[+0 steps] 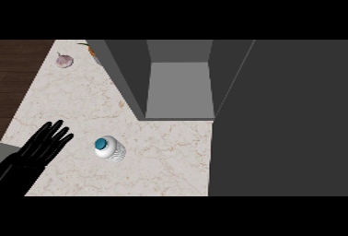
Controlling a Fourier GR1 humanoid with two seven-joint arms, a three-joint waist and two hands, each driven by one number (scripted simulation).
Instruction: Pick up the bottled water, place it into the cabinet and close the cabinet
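Note:
The bottled water stands upright on the marble counter, seen from above as a clear round body with a blue cap. My left hand lies open at the lower left, fingers straight and pointing up-right, a short gap left of the bottle and not touching it. The grey cabinet stands open above the bottle, its inner shelf showing. Its dark door swings out to fill the right side of the view. My right hand does not show.
A garlic bulb lies at the counter's far left corner. An orange-tinted item peeks out beside the cabinet's left wall. Dark wood floor borders the counter on the left.

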